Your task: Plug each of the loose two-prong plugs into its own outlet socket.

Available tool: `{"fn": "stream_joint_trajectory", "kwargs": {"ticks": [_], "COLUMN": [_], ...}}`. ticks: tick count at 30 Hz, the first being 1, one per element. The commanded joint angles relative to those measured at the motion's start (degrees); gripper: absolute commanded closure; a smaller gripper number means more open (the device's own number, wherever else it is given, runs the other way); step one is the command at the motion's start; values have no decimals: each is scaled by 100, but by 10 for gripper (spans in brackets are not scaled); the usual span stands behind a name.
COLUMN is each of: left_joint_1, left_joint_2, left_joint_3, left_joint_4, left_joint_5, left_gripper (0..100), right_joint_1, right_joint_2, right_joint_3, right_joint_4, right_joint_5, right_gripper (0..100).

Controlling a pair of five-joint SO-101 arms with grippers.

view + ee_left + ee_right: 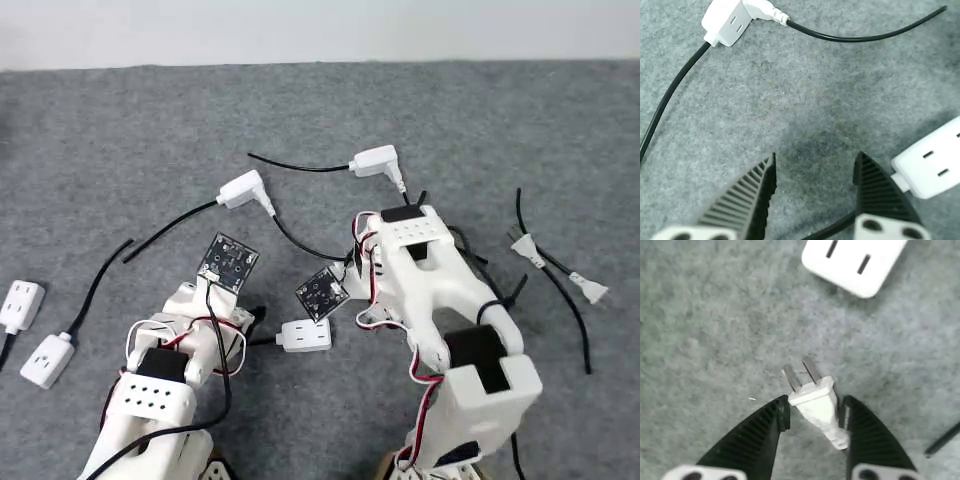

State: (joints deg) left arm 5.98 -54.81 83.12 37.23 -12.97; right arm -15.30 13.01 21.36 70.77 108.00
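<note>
And the right pincer (815, 401) closes around a plug (812, 395), prongs aimed left of the socket (852, 260) just ahead, left pincer (816, 157) spread empty beside that socket, insertion not yet made.

table cover (700, 315) showing rough, matt grey felt-like cloth, the plug (816, 405) smooth white plastic with dull bare metal prongs (810, 371), socket (852, 262) the same smooth white plastic, right gripper (815, 401) fingers (750, 437) ribbed matt black plastic, cord (860, 37) sleek black and faintly glossy.

I note the table (110, 130) wears grey felt-like covering; a plain white wall (300, 30) runs behind, evenly lit.
</note>
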Motion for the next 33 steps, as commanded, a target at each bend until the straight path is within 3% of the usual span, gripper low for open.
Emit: {"fn": "stream_joint_trajectory", "kwargs": {"ticks": [1,2,8,20,24,28,33], "left_joint_1": [9,9,18,18,18,18,18], "left_joint_2": [-79,-79,-79,-79,-79,-79,-79], "left_joint_3": [-40,-40,-31,-22,-22,-22,-22], "left_joint_4": [-158,-202,-237,-237,-237,-237,-237], "left_joint_5": [35,35,35,35,35,35,35], "left_gripper": [765,765,765,765,765,765,765], "right_joint_1": [84,84,110,-101,13,101,242], "right_joint_2": [207,233,242,-145,-57,75,145], "right_joint_3": [-325,-369,-404,-1081,-958,-844,-809], "right_joint_4": [4,13,-4,-40,-48,-242,-356], "right_joint_5": [79,79,-114,-4492,-4598,-4571,-4044], "right_gripper": [950,992,991,989,972,891,800]}}
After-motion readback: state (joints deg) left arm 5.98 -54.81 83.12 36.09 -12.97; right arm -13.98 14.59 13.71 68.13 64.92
